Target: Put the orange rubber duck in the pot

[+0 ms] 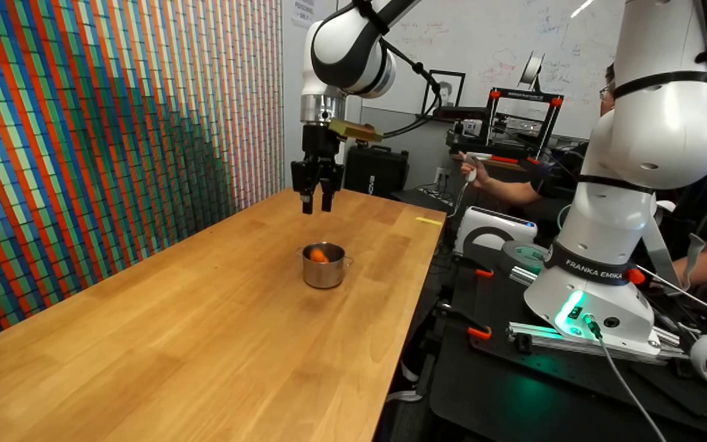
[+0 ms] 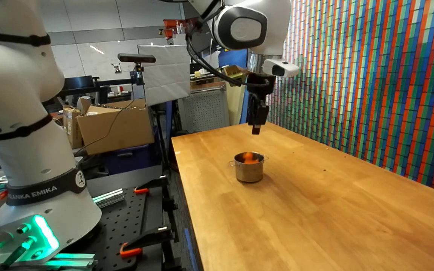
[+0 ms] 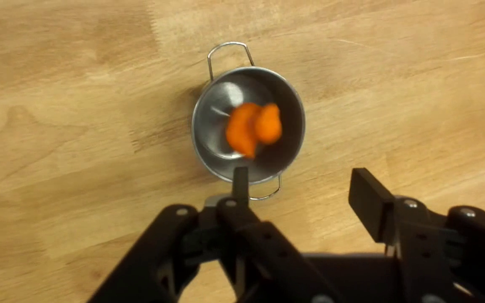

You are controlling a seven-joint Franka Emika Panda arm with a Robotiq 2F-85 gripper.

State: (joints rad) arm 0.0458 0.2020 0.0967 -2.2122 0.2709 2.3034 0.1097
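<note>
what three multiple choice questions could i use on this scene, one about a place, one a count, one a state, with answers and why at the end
1. Where is the orange rubber duck?
A. inside the pot
B. beside it
C. beneath it

2. How many wire handles does the pot have?
A. none
B. one
C. two

3. What state is the gripper in?
A. shut on the duck
B. open
C. shut and empty

Answers:
1 A: the wrist view, looking down, has it encircled by the pot, and both exterior views show orange inside.
2 C: the wrist view shows two, on opposite sides.
3 B: its fingers stand apart in the wrist view, with nothing held between them.
</note>
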